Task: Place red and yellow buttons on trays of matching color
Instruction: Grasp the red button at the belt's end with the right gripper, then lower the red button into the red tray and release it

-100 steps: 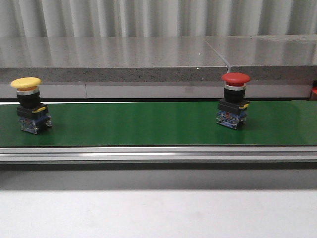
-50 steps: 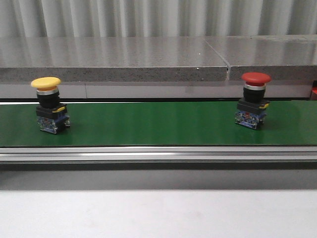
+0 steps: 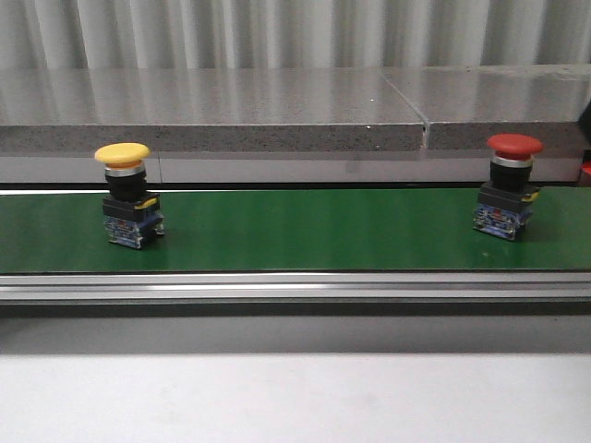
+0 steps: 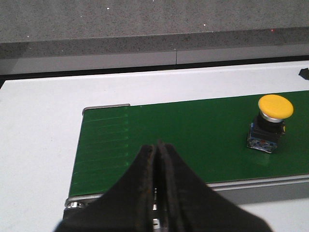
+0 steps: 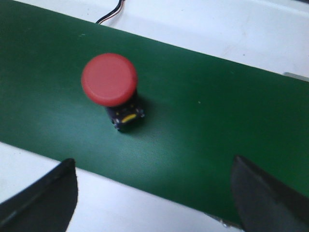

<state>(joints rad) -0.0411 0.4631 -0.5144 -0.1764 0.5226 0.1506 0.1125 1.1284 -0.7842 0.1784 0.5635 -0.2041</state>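
A yellow button (image 3: 123, 154) with a mushroom cap on a black and blue base stands upright on the left part of the green belt (image 3: 305, 231). A red button (image 3: 514, 145) of the same build stands on the belt at the far right. In the left wrist view my left gripper (image 4: 158, 145) is shut and empty over the belt's end, with the yellow button (image 4: 275, 107) well off to one side. The right wrist view looks down on the red button (image 5: 109, 79); my right gripper (image 5: 153, 166) is open wide and short of it. No trays are in view.
A grey speckled ledge (image 3: 212, 111) runs behind the belt. A metal rail (image 3: 295, 286) borders the belt's near side, with white tabletop (image 3: 295, 397) in front. A thin cable (image 5: 110, 14) lies on the white surface beyond the belt.
Both buttons have travelled to the right along the belt, by about the same distance. Neither has been touched.
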